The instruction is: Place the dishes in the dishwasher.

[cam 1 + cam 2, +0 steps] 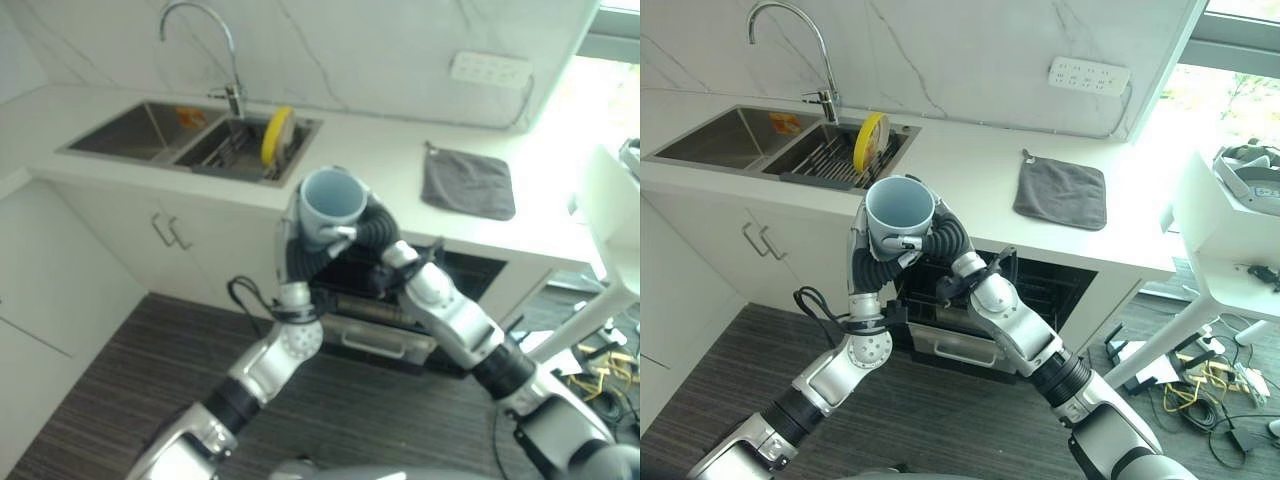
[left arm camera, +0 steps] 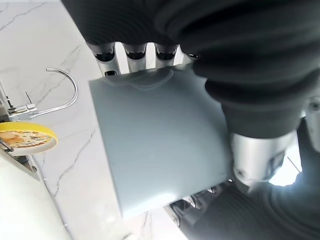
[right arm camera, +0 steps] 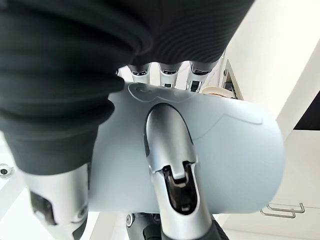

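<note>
You see a pale blue-grey mug between dark ribbed hand covers. Beyond the hands, a yellow plate sits in the steel sink; a grey cloth lies on the white counter

No text, label, number or sign can be read anywhere in these views. The yellow plate standing in the sink rack carries a printed pattern too small to make out, and an orange patch in the sink basin is likewise illegible. The pale blue mug bears only faint embossed outlines, not letters.
</note>
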Motion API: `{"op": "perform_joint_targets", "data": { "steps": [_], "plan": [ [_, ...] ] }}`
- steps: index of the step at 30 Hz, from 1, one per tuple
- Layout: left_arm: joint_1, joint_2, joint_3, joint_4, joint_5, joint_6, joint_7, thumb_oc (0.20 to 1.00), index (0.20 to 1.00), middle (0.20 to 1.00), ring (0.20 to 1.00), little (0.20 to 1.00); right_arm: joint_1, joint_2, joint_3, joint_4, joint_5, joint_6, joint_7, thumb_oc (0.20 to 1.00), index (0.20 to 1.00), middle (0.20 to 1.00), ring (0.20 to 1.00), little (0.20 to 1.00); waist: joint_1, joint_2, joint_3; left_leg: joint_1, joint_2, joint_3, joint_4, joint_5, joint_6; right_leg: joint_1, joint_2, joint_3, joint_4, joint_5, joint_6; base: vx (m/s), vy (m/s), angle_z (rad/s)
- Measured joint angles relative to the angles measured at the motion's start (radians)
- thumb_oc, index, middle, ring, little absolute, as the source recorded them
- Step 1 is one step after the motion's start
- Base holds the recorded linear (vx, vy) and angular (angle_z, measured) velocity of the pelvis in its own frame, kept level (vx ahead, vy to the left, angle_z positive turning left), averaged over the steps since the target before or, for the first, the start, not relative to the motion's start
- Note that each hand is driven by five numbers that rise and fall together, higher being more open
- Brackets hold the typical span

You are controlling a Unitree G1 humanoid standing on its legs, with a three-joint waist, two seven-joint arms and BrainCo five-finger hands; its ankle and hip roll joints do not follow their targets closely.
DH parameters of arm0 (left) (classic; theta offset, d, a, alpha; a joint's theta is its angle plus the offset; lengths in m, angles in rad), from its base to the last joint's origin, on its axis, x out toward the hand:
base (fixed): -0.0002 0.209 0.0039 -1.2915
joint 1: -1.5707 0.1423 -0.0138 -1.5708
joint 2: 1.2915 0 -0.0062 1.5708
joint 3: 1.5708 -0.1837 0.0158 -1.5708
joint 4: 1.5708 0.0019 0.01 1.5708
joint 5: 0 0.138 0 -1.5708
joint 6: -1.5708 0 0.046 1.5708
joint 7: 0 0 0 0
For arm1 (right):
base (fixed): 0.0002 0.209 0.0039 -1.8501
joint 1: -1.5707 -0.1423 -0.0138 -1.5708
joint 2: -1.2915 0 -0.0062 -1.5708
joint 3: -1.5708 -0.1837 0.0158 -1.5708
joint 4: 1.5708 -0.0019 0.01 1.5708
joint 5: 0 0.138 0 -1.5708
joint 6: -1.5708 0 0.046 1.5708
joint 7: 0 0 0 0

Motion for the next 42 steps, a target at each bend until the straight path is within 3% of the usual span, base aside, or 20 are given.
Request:
{"op": "perform_joint_targets", "data": {
  "steps": [1, 2, 3, 15, 18, 19, 20, 21, 29, 32, 36, 42],
  "plan": [
    [0.0, -0.002, 0.0, 0.0, -0.001, 0.0, -0.001, 0.2, 0.2, 0.2, 0.2, 0.2, 0.0, 0.0, 0.001, 0.0, -0.001, 0.0, -0.002, 0.589, 0.589, 0.589, 0.589, 0.589, 0.0, 0.0, 0.0, 0.0, 0.0, 0.0, 0.0, 0.0, 0.0, 0.0, 0.0, 0.0, 0.0, 0.0, 0.0, 0.0, 0.0, 0.0],
    [0.0, -0.003, 0.004, 0.0, -0.003, 0.004, -0.001, 0.2, 0.2, 0.2, 0.2, 0.2, 0.0, -0.001, 0.007, 0.0, -0.003, -0.001, -0.002, 0.228, 0.228, 0.228, 0.228, 0.228, 0.0, 0.0, 0.0, 0.0, 0.0, 0.0, 0.0, 0.0, 0.0, 0.0, 0.0, 0.0, 0.0, 0.0, 0.0, 0.0, 0.0, 0.0],
    [0.0, 0.0, 0.007, 0.0, -0.004, 0.006, -0.001, 0.2, 0.2, 0.2, 0.2, 0.2, 0.0, 0.0, 0.012, 0.0, -0.008, -0.003, -0.01, 0.2, 0.2, 0.2, 0.2, 0.2, 0.0, 0.001, 0.001, 0.0, 0.0, 0.0, 0.0, 0.0, 0.0, 0.0, 0.0, -0.001, 0.0, 0.0, 0.0, 0.0, 0.0, 0.0],
    [-0.02, -0.006, 0.033, -0.003, -0.013, 0.006, -0.002, 0.2, 0.2, 0.2, 0.2, 0.2, -0.086, 0.0, 0.028, 0.036, -0.056, 0.0, -0.062, 0.2, 0.2, 0.2, 0.2, 0.2, 0.017, 0.007, 0.01, -0.001, 0.0, -0.004, 0.0, 0.0, 0.0, 0.001, 0.0, -0.005, 0.0, -0.001, 0.001, 0.0, 0.0, 0.0],
    [-0.024, -0.007, 0.033, -0.024, -0.013, 0.018, -0.003, 0.2, 0.2, 0.2, 0.2, 0.2, -0.086, 0.011, 0.031, 0.036, -0.036, -0.032, -0.088, 0.2, 0.2, 0.2, 0.2, 0.2, 0.018, 0.007, 0.011, -0.001, -0.001, -0.005, 0.0, 0.0, 0.0, 0.002, -0.001, -0.005, 0.0, -0.001, 0.001, 0.0, 0.0, 0.0],
    [-0.029, -0.008, 0.033, -0.023, -0.013, 0.018, -0.003, 0.313, 0.313, 0.313, 0.313, 0.313, -0.086, 0.014, 0.03, 0.036, -0.037, -0.037, -0.091, 0.2, 0.2, 0.2, 0.2, 0.2, 0.018, 0.007, 0.011, -0.001, -0.001, -0.006, 0.0, 0.0, 0.0, 0.003, -0.001, -0.006, 0.0, -0.001, 0.001, 0.0, 0.0, 0.0],
    [-0.034, -0.008, 0.032, -0.023, -0.013, 0.018, -0.003, 0.821, 0.821, 0.821, 0.821, 0.821, -0.086, 0.017, 0.029, 0.036, -0.037, -0.046, -0.098, 0.2, 0.2, 0.2, 0.2, 0.2, 0.018, 0.007, 0.011, -0.001, -0.001, -0.006, 0.0, 0.0, -0.001, 0.003, -0.001, -0.006, 0.0, -0.001, 0.001, 0.0, 0.0, 0.0],
    [-0.038, -0.009, 0.03, -0.023, -0.011, 0.018, -0.003, 1.0, 1.0, 1.0, 1.0, 1.0, -0.087, 0.02, 0.028, 0.036, -0.037, -0.052, -0.11, 0.2, 0.2, 0.2, 0.2, 0.2, 0.018, 0.007, 0.011, -0.001, -0.001, -0.006, 0.0, 0.001, -0.001, 0.003, -0.001, -0.006, 0.0, -0.001, 0.001, 0.0, 0.0, 0.0],
    [-0.039, -0.006, -0.042, -0.022, 0.007, 0.02, -0.012, 1.0, 1.0, 1.0, 1.0, 1.0, -0.083, 0.024, 0.018, 0.047, -0.035, -0.148, -0.252, 0.2, 0.2, 0.2, 0.2, 0.2, 0.013, 0.027, 0.017, 0.0, -0.006, -0.009, 0.0, 0.002, 0.001, 0.006, -0.005, -0.011, 0.0, -0.001, 0.001, -0.02, 0.007, 0.02],
    [-0.04, -0.004, -0.103, -0.023, 0.06, 0.02, -0.037, 1.0, 1.0, 1.0, 1.0, 1.0, -0.064, 0.037, -0.068, 0.06, -0.032, -0.227, -0.312, 0.2, 0.2, 0.2, 0.2, 0.2, 0.0, 0.031, 0.016, 0.003, -0.014, -0.024, 0.0, 0.004, 0.005, 0.018, -0.014, -0.027, 0.001, -0.003, 0.004, -0.05, 0.011, 0.14],
    [-0.039, 0.001, -0.119, -0.019, 0.078, 0.02, -0.039, 1.0, 1.0, 1.0, 1.0, 1.0, -0.064, 0.044, -0.141, 0.056, 0.046, -0.296, -0.314, 0.2, 0.2, 0.2, 0.2, 0.2, -0.009, 0.037, 0.016, 0.019, -0.013, -0.023, 0.0, 0.003, 0.007, 0.035, -0.015, -0.029, 0.0, -0.004, 0.005, -0.01, 0.0, 0.02],
    [0.001, 0.003, -0.116, -0.019, 0.078, 0.021, -0.036, 1.0, 1.0, 1.0, 1.0, 1.0, -0.039, 0.038, -0.179, -0.013, 0.095, -0.316, -0.3, 0.2, 0.2, 0.2, 0.2, 0.2, -0.025, 0.059, 0.014, 0.021, -0.011, -0.019, 0.0, 0.003, 0.006, 0.036, -0.015, -0.03, 0.0, -0.005, 0.004, 0.0, 0.0, 0.0]
  ]
}}
